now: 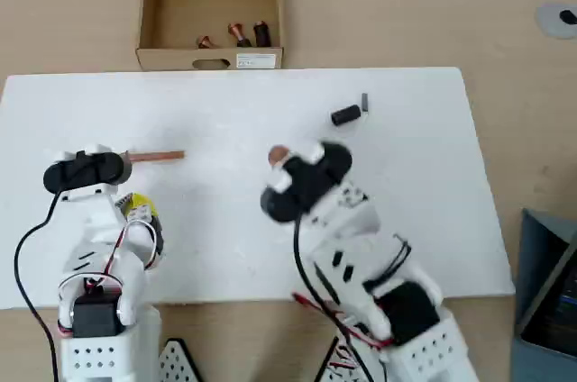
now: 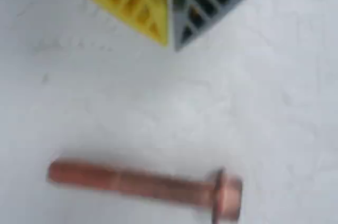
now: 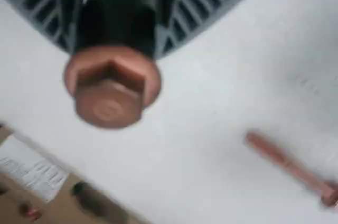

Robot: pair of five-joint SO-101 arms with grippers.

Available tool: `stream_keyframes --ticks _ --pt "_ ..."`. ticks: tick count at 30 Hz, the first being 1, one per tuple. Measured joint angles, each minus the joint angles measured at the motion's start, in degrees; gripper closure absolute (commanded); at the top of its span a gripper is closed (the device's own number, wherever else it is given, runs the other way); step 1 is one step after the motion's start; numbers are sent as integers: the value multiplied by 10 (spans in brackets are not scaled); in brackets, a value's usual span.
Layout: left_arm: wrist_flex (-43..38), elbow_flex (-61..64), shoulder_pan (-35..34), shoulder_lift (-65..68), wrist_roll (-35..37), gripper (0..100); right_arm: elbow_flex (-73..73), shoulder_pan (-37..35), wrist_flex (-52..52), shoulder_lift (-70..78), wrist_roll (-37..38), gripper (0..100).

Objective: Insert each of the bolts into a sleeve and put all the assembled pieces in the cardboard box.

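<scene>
My right gripper (image 3: 117, 42) is shut on a black sleeve (image 3: 119, 12) with a copper bolt in it, whose hex head (image 3: 111, 87) points out of the jaws. In the high view this piece (image 1: 279, 156) is held above the middle of the white board (image 1: 225, 238). A loose copper bolt (image 1: 155, 157) lies on the board at the left, just beyond my left gripper (image 2: 170, 42), whose yellow and grey fingers are shut on nothing. An empty black sleeve (image 1: 346, 115) lies farther back on the right. The cardboard box (image 1: 211, 59) holds three assembled pieces (image 1: 239, 34).
A small grey pin (image 1: 364, 102) lies beside the empty sleeve. The box stands against the board's far edge, left of centre. A dark bin (image 1: 545, 292) stands off the table's right side, and a grey disc (image 1: 559, 19) sits at the far right.
</scene>
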Motion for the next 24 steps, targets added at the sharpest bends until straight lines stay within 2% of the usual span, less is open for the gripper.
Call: stream_keyframes --ticks 7,18,24 --pt "0 34 0 0 0 998 -204 29 -70 302 0 990" --pt "0 46 0 0 0 997 -629 91 -75 792 0 990" --pt "0 46 0 0 0 997 -870 93 -75 1025 25 990"
